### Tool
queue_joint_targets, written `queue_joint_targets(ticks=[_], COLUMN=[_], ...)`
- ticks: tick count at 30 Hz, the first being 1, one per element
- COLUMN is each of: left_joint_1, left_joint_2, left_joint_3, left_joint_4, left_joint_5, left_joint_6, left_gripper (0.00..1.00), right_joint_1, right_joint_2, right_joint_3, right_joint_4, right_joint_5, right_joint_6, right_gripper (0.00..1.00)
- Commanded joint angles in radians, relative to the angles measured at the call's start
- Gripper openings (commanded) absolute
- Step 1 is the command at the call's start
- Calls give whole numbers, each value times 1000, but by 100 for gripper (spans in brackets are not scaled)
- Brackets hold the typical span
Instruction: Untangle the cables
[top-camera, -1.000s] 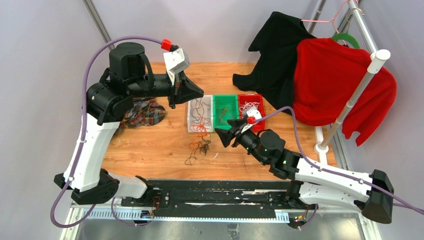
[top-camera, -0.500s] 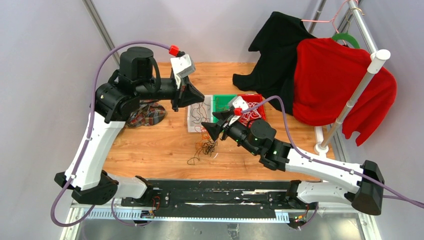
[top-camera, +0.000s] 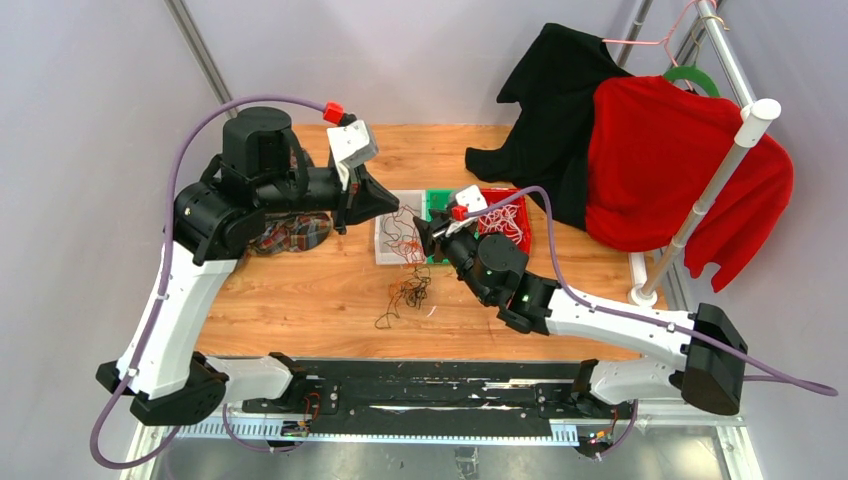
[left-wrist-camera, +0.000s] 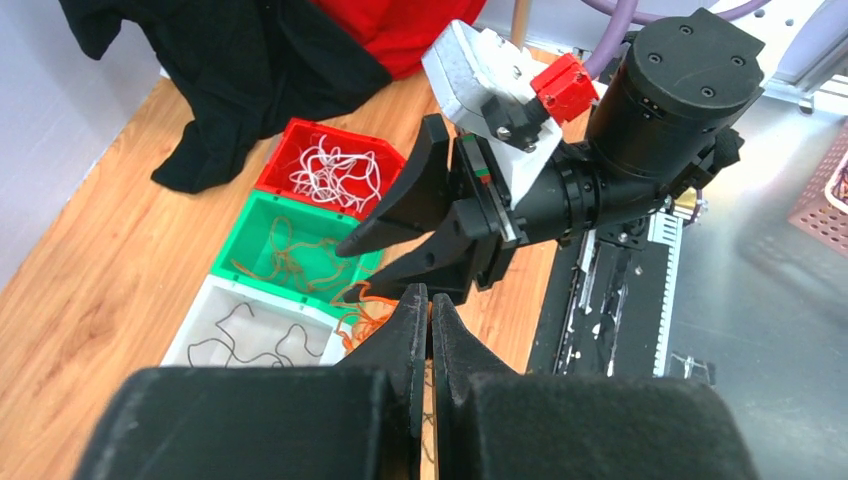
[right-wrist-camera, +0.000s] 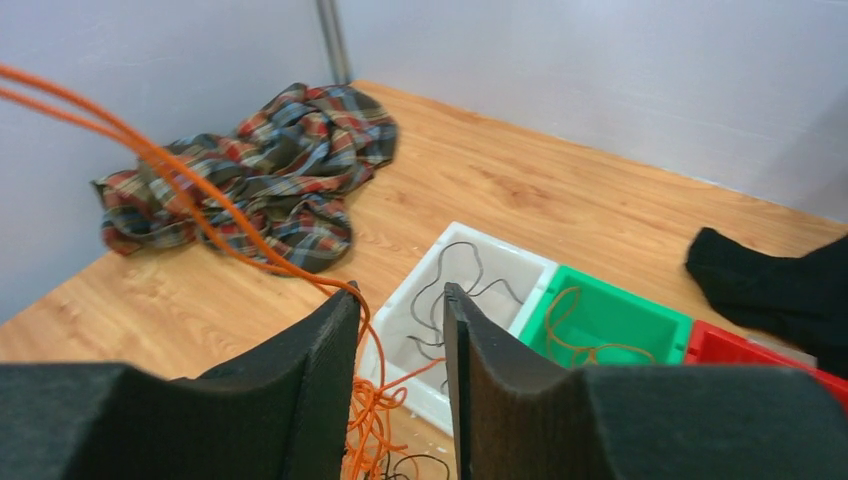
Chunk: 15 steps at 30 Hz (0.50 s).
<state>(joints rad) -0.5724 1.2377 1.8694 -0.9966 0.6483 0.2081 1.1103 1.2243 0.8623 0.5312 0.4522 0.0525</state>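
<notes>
A tangle of orange and black cables (top-camera: 405, 295) lies on the wooden table in front of the bins. My left gripper (top-camera: 395, 208) (left-wrist-camera: 430, 295) is shut above the white bin, with an orange cable (left-wrist-camera: 355, 310) pinched at its tips. Two orange strands (right-wrist-camera: 200, 205) run taut from the upper left down past the tip of my right gripper's left finger and on to the tangle. My right gripper (top-camera: 418, 232) (right-wrist-camera: 400, 293) faces the left one closely. Its jaws stand partly apart, and the strand touches only the left finger's inner edge.
Three small bins stand in a row: white (top-camera: 384, 252) with black wires, green (top-camera: 438, 197) with orange ones, red (top-camera: 518, 238) with white ones. A plaid cloth (top-camera: 290, 232) lies at the left. Black (top-camera: 550, 110) and red (top-camera: 670, 160) garments hang at the back right.
My right arm has swung left and away from its base, up to the left gripper, and its jaws have narrowed. The left gripper stayed shut and shifted only slightly.
</notes>
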Motion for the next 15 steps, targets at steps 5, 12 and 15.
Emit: queue_joint_targets(ticks=[5,12,15], left_joint_1=[2,2,2], left_joint_2=[-27,-36,-34], left_joint_3=[-20,6,58], left_joint_4=[16,16,16], left_joint_5=[68,86,95], left_joint_6=[-43,-56,-79], left_gripper=[0,0,0], right_joint_1=[28,93,102], right_joint_2=[107,247,273], right_joint_3=[80,100,72], right_joint_4=[170,326,332], right_joint_5=[172,359,369], right_joint_6=[-53,-144,-138], right_gripper=[47,49,48])
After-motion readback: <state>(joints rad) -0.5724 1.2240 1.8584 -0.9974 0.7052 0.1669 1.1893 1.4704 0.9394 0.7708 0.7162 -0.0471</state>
